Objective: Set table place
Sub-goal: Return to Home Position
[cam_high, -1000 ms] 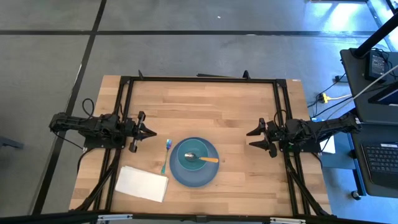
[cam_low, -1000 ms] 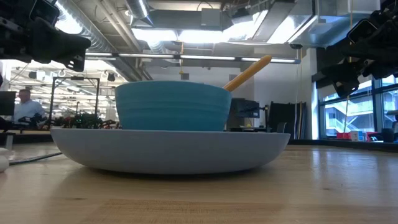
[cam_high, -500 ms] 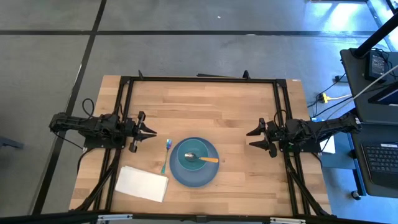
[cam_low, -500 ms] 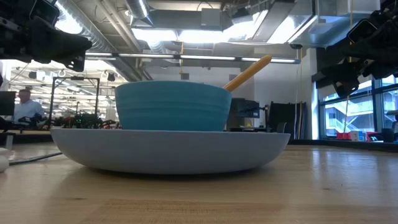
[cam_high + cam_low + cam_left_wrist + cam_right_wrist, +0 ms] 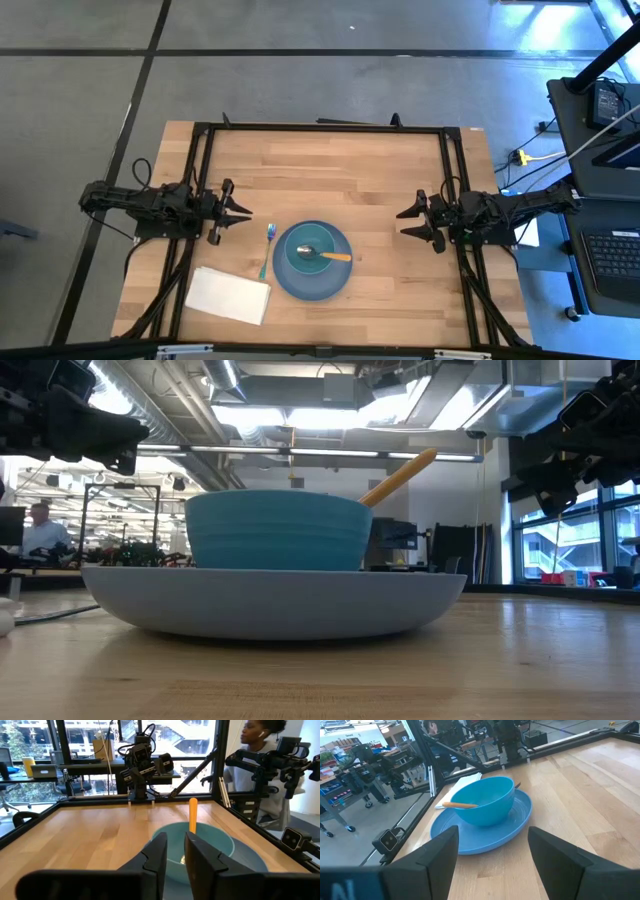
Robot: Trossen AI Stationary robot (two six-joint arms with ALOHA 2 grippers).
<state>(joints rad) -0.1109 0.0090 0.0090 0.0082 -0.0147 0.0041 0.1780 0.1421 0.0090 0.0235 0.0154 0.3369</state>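
Observation:
A large round blue plate (image 5: 312, 283) lies on the wooden table (image 5: 330, 165), near its front middle. A teal bowl (image 5: 315, 252) stands on the plate. An orange-handled spoon (image 5: 335, 256) lies in the bowl, its handle leaning on the rim toward the right. A teal-handled fork (image 5: 266, 254) lies flat just left of the plate. A white napkin (image 5: 228, 294) lies flat at the front left. My left gripper (image 5: 244, 212) hovers left of the fork, fingers nearly together, empty. My right gripper (image 5: 402, 223) hovers right of the plate, open and empty.
The black metal frame (image 5: 325, 127) runs around the tabletop, with rails along both sides under the arms. Bare wood lies behind the plate and to its right. A person shows beyond the table in the left wrist view (image 5: 260, 750).

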